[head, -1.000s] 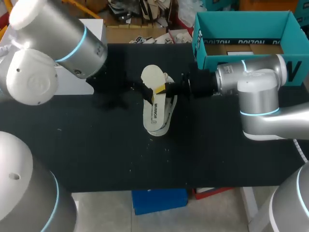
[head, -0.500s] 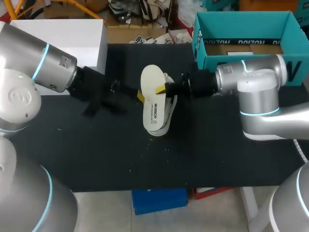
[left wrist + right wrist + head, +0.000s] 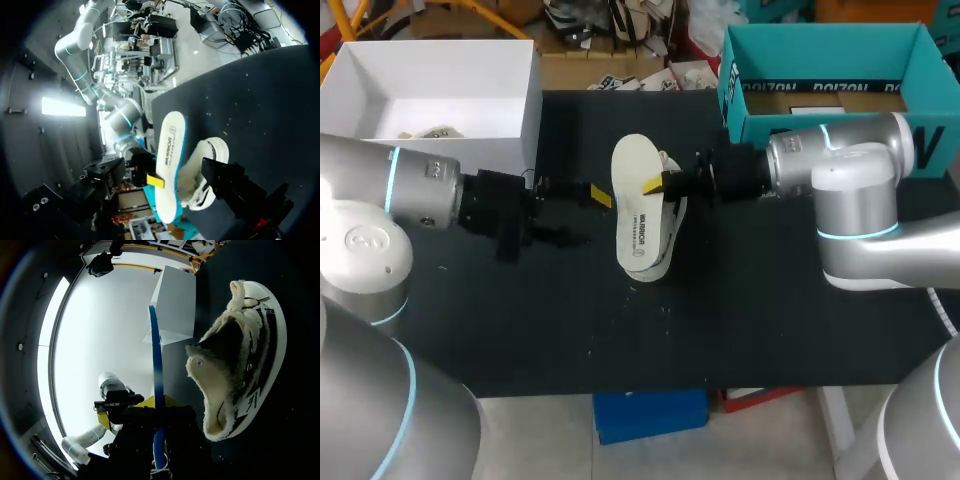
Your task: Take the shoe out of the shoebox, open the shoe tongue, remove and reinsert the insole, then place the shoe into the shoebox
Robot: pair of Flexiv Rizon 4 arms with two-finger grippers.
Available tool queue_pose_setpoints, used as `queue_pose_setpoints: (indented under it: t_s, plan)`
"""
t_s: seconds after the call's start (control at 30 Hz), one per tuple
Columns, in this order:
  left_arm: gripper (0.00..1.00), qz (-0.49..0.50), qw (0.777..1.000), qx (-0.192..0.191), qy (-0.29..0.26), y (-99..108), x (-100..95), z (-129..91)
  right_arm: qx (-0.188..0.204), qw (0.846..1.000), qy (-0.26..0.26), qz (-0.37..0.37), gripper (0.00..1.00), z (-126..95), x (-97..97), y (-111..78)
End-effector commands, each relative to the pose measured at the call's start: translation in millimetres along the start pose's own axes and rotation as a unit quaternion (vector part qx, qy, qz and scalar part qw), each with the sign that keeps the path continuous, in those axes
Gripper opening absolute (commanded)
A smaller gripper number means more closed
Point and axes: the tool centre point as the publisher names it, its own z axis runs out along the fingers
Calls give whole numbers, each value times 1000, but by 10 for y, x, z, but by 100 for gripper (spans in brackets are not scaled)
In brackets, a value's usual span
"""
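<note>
A white sneaker (image 3: pixel 655 250) with fleecy lining stands upright on its sole mid-table. Over it stands a white insole (image 3: pixel 636 200) with a blue edge, and my right gripper (image 3: pixel 656 185) is shut on its rim. In the right wrist view the insole (image 3: pixel 156 385) shows edge-on, rising from between the fingers, with the shoe (image 3: pixel 240 375) beside it. My left gripper (image 3: pixel 585 214) hangs open just left of the insole, touching nothing. Its wrist view faces the insole (image 3: pixel 169 165) and the shoe (image 3: pixel 207 172). The teal shoebox (image 3: pixel 740 120) stands at the back right.
An open white box (image 3: pixel 525 110) sits at the back left, close behind my left arm. Bare black tabletop (image 3: pixel 620 340) stretches in front of the shoe to the near edge.
My left arm has swung down and turned its open gripper just beside the insole, uncovering the white box. The right gripper, insole and shoe have stayed put.
</note>
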Motion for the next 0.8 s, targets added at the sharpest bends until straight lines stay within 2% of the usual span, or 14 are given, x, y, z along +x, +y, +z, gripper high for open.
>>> queue_pose_setpoints:
  t_s: [0.03, 0.37, 0.67, 0.8]
  plan:
    - [100, -6, 999, -14, -31, -40, 55, 37, -1, 1000, -1, 0, 0, 10, 1, -5]
    - [100, -6, 999, -14, -31, -40, 55, 37, -1, 1000, -1, 0, 0, 10, 1, -5]
    - [100, -42, 989, -30, -137, 152, 255, 166, -1, 1000, -1, 0, 0, 10, 1, -5]
    - [100, -50, 982, -55, -172, 289, 318, 198, -1, 1000, -1, 0, 0, 10, 1, -5]
